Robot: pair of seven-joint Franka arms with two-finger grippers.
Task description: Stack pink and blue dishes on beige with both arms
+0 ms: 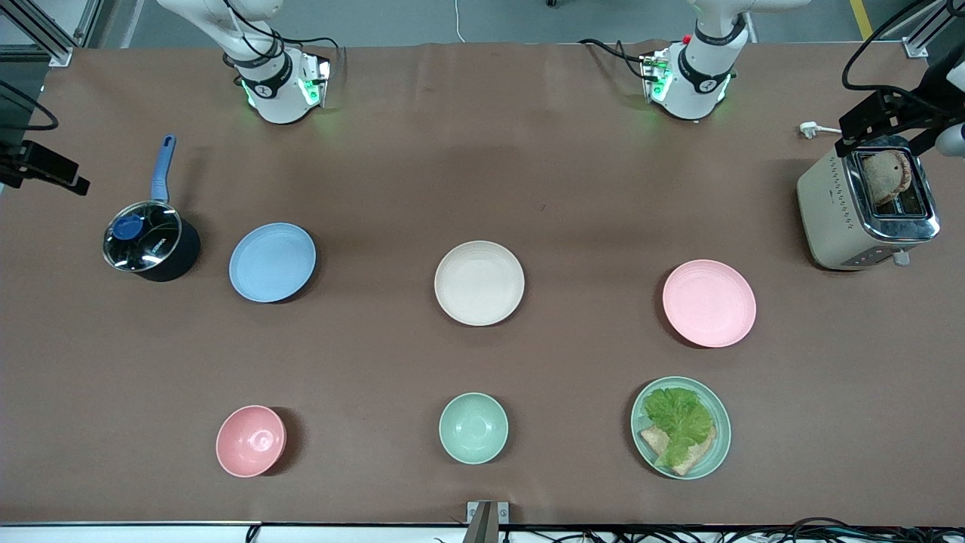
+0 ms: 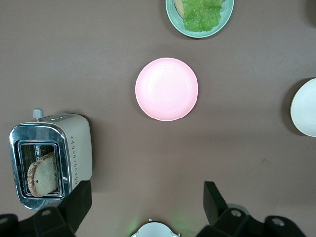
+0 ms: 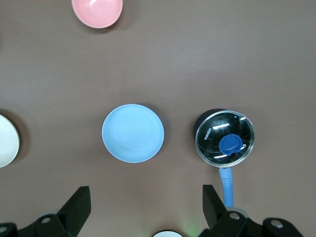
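The cream-beige plate (image 1: 479, 283) lies at the middle of the table. The light blue plate (image 1: 272, 262) lies toward the right arm's end and the pale pink plate (image 1: 709, 302) toward the left arm's end, each alone on the brown cloth. My left gripper (image 2: 146, 192) hangs high and open over bare table between its base and the pink plate (image 2: 167, 89). My right gripper (image 3: 145, 195) hangs high and open over bare table near the blue plate (image 3: 133, 133). Neither holds anything. The front view shows the arms' bases and, at its edges, parts of both grippers.
A dark pot (image 1: 151, 241) with a glass lid and blue handle stands beside the blue plate. A toaster (image 1: 867, 204) holding bread stands at the left arm's end. Nearer the front camera are a pink bowl (image 1: 251, 440), a mint bowl (image 1: 473, 427) and a mint plate (image 1: 718, 445) with lettuce and bread.
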